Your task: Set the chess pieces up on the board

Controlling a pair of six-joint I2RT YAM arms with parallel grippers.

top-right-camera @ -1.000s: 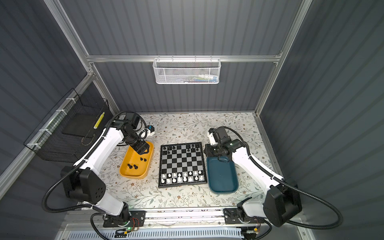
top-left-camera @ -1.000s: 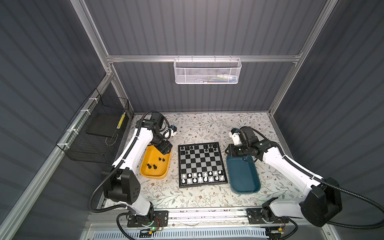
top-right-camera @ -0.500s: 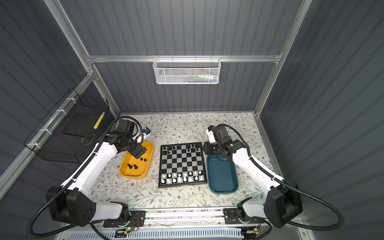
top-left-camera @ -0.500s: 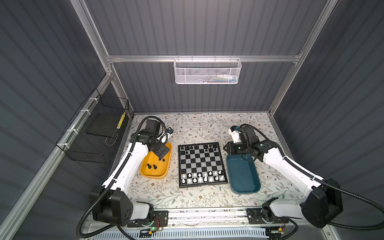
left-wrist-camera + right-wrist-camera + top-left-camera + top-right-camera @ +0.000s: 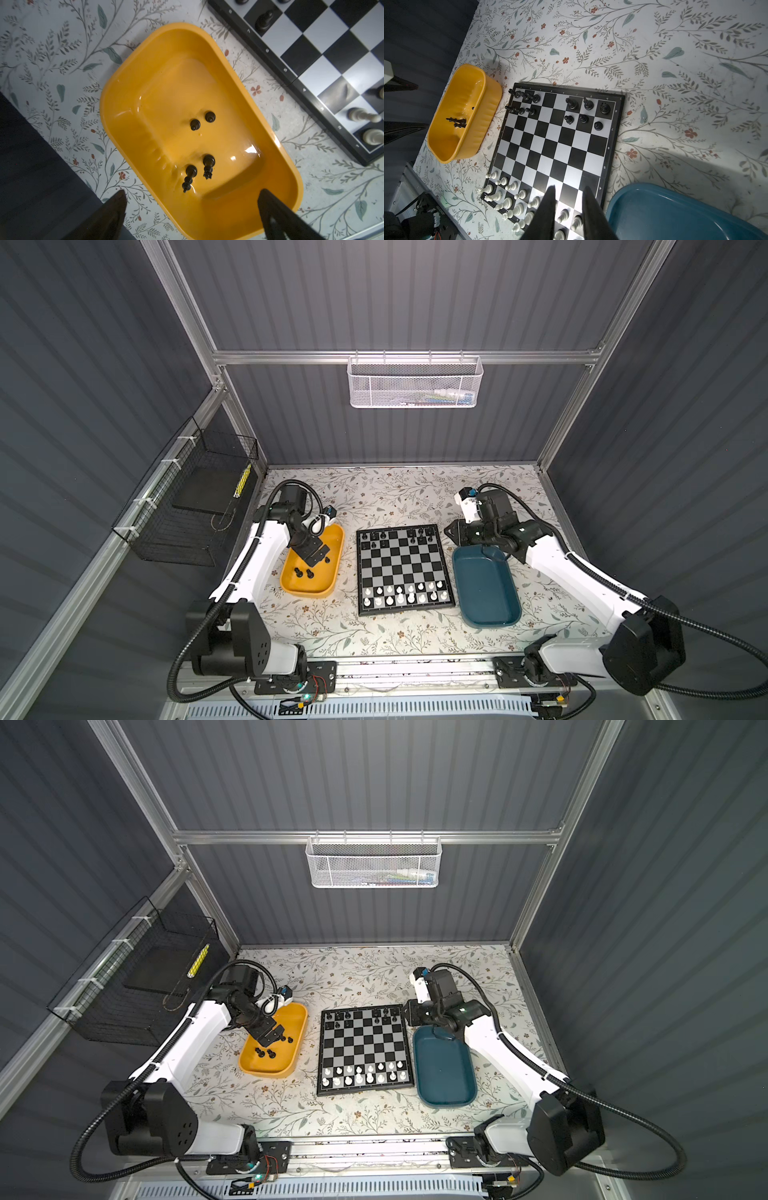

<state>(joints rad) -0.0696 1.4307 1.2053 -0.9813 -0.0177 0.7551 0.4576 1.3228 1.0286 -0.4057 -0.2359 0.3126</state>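
Left gripper (image 5: 191, 194): jaws spread wide, above the yellow tray (image 5: 124, 124).
Right gripper (image 5: 569, 188): jaws narrowly parted, nothing between; by the board's far right corner.
Board (image 5: 401, 568): between yellow tray and teal tray (image 5: 486, 597).
Black pieces (image 5: 209, 116): four in yellow tray, two seemingly lying; others on far rows.
White pieces (image 5: 489, 189): near two rows.

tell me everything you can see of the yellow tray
The yellow tray is glossy plastic, oblong with rounded corners and raised walls. It lies flat on the floral table, left of the board and apart from it. Four black pieces sit inside, two short, two taller. The open left gripper is above it.
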